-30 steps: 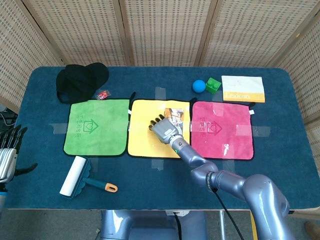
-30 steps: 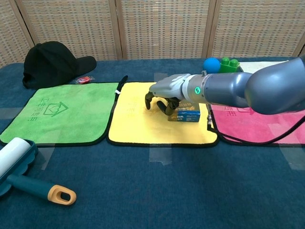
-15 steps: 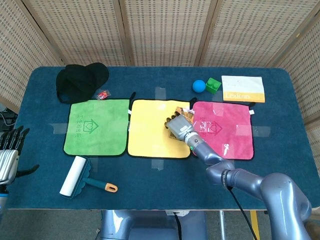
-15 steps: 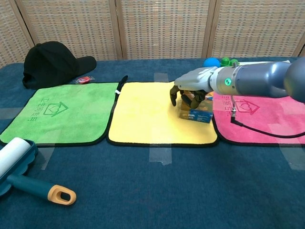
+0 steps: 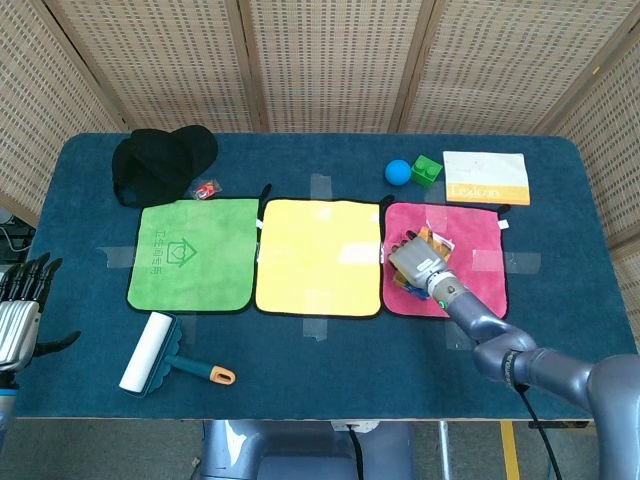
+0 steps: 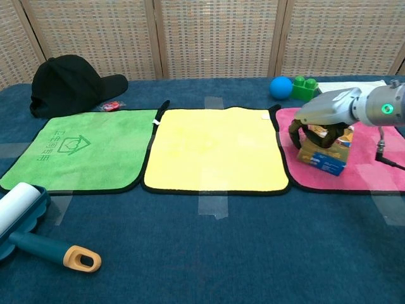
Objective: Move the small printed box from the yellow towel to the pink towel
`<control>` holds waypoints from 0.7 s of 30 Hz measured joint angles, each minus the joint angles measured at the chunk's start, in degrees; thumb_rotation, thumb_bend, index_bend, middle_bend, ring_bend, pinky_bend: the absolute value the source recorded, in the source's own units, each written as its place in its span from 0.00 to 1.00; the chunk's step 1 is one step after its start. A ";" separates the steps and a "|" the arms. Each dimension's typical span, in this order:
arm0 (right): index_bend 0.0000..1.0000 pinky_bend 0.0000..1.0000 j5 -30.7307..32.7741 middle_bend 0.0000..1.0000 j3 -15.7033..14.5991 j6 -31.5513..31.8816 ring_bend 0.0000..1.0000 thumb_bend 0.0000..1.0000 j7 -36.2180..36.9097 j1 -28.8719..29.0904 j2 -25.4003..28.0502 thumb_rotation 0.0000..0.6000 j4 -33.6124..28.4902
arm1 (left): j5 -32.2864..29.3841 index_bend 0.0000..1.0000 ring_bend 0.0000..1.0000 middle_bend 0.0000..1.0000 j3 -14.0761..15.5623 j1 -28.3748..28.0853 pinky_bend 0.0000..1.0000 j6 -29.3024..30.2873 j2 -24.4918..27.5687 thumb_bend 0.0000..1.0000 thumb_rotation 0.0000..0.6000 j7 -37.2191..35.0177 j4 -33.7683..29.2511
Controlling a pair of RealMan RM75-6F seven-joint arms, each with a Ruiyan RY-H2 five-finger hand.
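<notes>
My right hand (image 5: 415, 262) (image 6: 319, 130) grips the small printed box (image 6: 325, 153) (image 5: 428, 249) from above, tilted, over the left part of the pink towel (image 5: 470, 262) (image 6: 373, 171). Whether the box touches the cloth I cannot tell. The yellow towel (image 5: 318, 256) (image 6: 215, 148) lies bare in the middle. My left hand (image 5: 22, 300) hangs at the far left edge of the head view, off the table, fingers spread and holding nothing.
A green towel (image 5: 194, 254) lies left of the yellow one. A black cap (image 5: 160, 162) and a small red item (image 5: 205, 189) sit at back left. A lint roller (image 5: 160, 357) lies front left. A blue ball (image 5: 398, 172), green block (image 5: 427, 170) and white booklet (image 5: 486, 177) are behind the pink towel.
My right hand has carried the box rightward, off the yellow towel and over the pink towel. The left hand has stayed put.
</notes>
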 measured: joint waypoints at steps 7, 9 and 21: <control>0.13 0.14 -4.73 0.15 -1.55 4.39 0.16 0.67 3.34 -3.48 4.57 1.00 -3.10 | 1.35 0.00 0.00 0.00 0.54 -0.04 0.00 0.41 -0.29 0.00 1.00 0.64 -0.59; 0.00 0.07 -6.62 0.02 -1.46 7.67 0.04 0.24 5.67 -4.94 5.98 1.00 -4.97 | 1.69 0.00 0.00 0.00 0.75 -0.01 0.00 0.58 -0.25 0.00 1.00 0.84 -0.75; 0.00 0.00 -15.13 0.00 -1.37 45.22 0.00 0.00 14.87 -26.20 13.04 1.00 -16.55 | 4.89 0.00 0.00 0.00 1.49 1.25 0.00 4.14 1.60 0.00 1.00 0.33 -2.18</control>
